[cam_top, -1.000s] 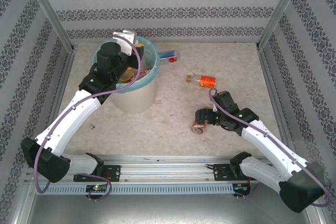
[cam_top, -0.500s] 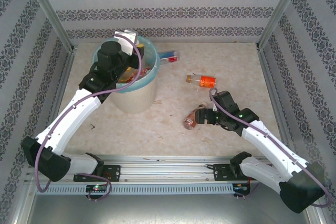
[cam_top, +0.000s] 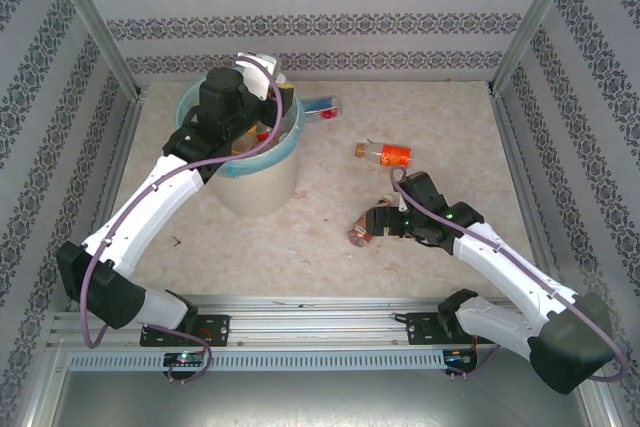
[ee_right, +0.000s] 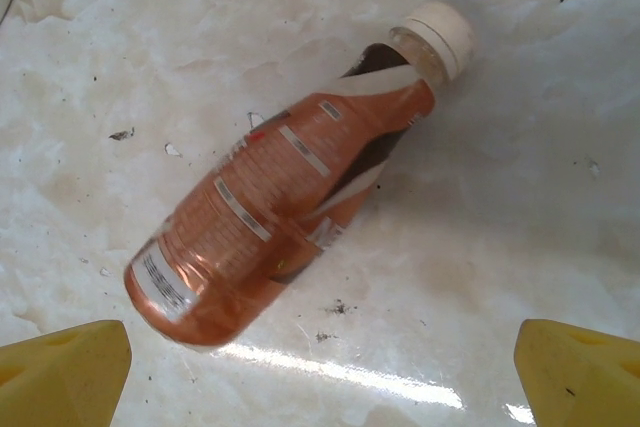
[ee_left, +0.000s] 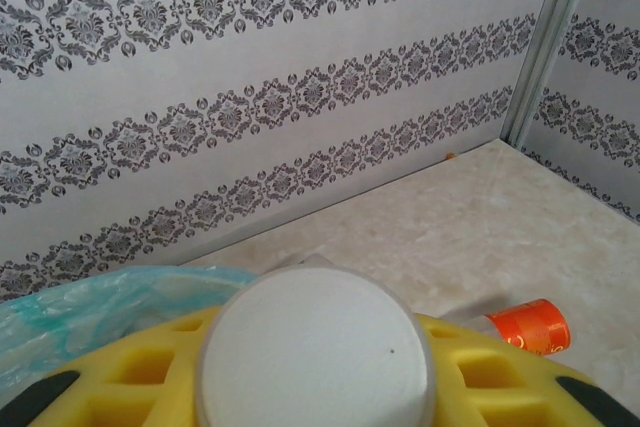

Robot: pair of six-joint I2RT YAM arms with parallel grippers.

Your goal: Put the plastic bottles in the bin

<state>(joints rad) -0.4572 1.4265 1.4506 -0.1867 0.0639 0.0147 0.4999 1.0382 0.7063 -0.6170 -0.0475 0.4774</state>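
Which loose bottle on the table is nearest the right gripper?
The copper-labelled, white-capped bottle just ahead of the open right gripper; the orange-labelled bottle and the one beside the bin lie farther off.

Top view: high up behind the two arms (cam_top: 150, 212), looking down from far off at the whole desk (cam_top: 330, 247).
Left wrist view: over the bin (ee_left: 90, 307), looking sideways at the back wall (ee_left: 250, 97), very close behind a white bottle (ee_left: 315, 347).
Right wrist view: close above the desk, looking down on a brown bottle (ee_right: 280, 217).
Shared: the top view also sees the bin (cam_top: 260, 187), the back wall (cam_top: 330, 17) and the brown bottle (cam_top: 357, 237).
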